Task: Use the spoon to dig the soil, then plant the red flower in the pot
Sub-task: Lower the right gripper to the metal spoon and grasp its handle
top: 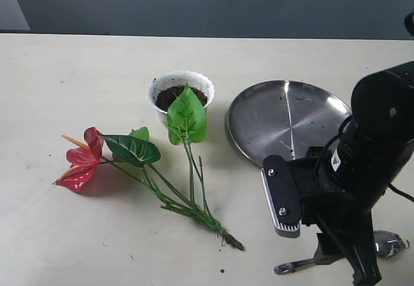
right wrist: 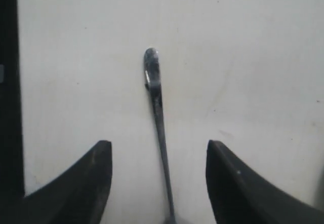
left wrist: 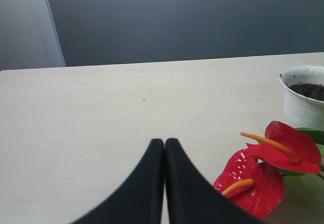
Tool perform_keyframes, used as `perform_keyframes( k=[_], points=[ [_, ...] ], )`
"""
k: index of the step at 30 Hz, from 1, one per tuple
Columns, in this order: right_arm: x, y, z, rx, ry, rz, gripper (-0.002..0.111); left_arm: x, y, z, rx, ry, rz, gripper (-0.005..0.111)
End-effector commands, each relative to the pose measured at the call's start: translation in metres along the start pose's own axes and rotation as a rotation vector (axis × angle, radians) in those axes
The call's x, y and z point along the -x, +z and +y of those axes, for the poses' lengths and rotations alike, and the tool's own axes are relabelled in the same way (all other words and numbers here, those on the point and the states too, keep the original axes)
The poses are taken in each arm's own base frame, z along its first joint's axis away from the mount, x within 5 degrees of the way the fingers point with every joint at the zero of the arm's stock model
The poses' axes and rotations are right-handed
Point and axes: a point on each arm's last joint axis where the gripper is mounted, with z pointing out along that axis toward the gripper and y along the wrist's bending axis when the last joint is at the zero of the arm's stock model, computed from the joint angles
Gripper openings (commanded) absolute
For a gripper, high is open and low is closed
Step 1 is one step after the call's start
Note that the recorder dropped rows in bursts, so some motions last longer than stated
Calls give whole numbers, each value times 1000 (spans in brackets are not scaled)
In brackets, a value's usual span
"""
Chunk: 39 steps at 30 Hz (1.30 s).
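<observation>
The right arm (top: 378,137) leaned low over the near right part of the table (top: 65,72), just in front of the plate (top: 284,114). The right gripper (right wrist: 158,150) pointed down with its fingers (right wrist: 96,178) spread wide. The spoon (right wrist: 154,82) lay flat on the table, its thin handle running between them and touching neither. A small white sticker on that arm was too small to read. The left gripper (left wrist: 164,145) hung above bare table beside the flower (left wrist: 263,178), its fingertips pressed together on nothing. The flower lay on its side left of centre, one leaf resting on the rim of the pot (top: 162,82). The pot stood upright with soil (top: 169,95) inside, just left of the plate.
</observation>
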Motion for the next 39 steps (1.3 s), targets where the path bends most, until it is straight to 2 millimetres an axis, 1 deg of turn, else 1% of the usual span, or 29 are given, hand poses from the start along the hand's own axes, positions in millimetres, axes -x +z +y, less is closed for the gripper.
perform_keyframes(
  k=[1,4,11,27,33,35,36,37,39],
  points=[
    [-4,11,0,-68,-7,-15,54,2,0,0,-5,0,-12,2],
    [-6,17,0,-101,-3,-26,54,2,0,0,-5,0,-12,2],
    [-8,24,1,-115,1,-27,54,2,0,0,-5,0,-12,2],
    [-14,60,-7,10,-13,88,54,2,0,0,-5,0,-12,2],
    [-15,66,-9,16,-14,99,54,2,0,0,-5,0,-12,2],
    [-15,67,-9,21,-15,104,50,2,0,0,-5,0,-12,2],
    [-15,67,-9,21,-15,104,46,2,0,0,-5,0,-12,2],
    [-15,67,-9,21,-15,104,42,2,0,0,-5,0,-12,2],
    [-15,67,-9,20,-21,108,31,2,0,0,-5,0,-12,2]
  ],
)
